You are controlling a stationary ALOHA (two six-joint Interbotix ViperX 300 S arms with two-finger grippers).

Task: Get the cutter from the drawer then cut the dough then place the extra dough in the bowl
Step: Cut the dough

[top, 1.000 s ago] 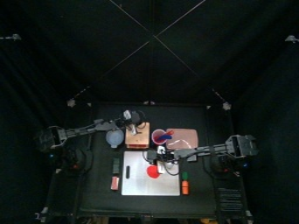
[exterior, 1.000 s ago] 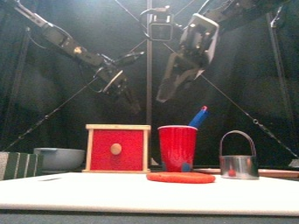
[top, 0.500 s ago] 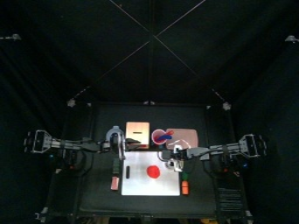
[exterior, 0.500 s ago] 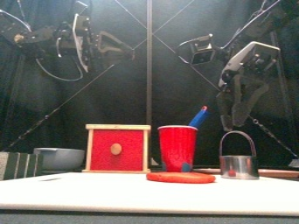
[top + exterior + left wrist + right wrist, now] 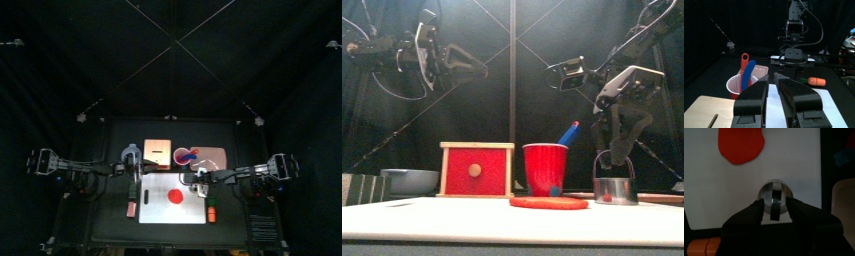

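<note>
**Bench stock at the cutter pick-up: cutter on board, dough uncut**

- Right end effector (image 5: 775,207): lowered over the metal cutter (image 5: 615,186). Its jaws are parted, one on each side of the wire handle, and no contact with the handle can be made out.
- Cutter: stands upright on the white cutting board (image 5: 724,193), near the board's right edge. It is apart from the dough and to the right of it.
- Red dough (image 5: 549,202): one flat whole disc, lying on the board in front of the red cup (image 5: 545,168).
- Red cup: behind the board, holding a blue toy knife (image 5: 749,73) and a red toy knife (image 5: 744,62).
- Wooden box (image 5: 476,170): left of the cup, with the red drawer front and its knob facing forward.
- Blue-grey bowl (image 5: 409,180): on the worktop to the left of the box, well apart from the dough.
- Pink tray (image 5: 210,157): at the back, just right of the cup.
- Orange toy food (image 5: 211,212): on the worktop off the board's right edge.
- Left end effector (image 5: 773,80): held high at the left, above the bowl's side of the worktop. Its jaws are drawn close with only a thin slit between them, and they grip nothing.
</note>
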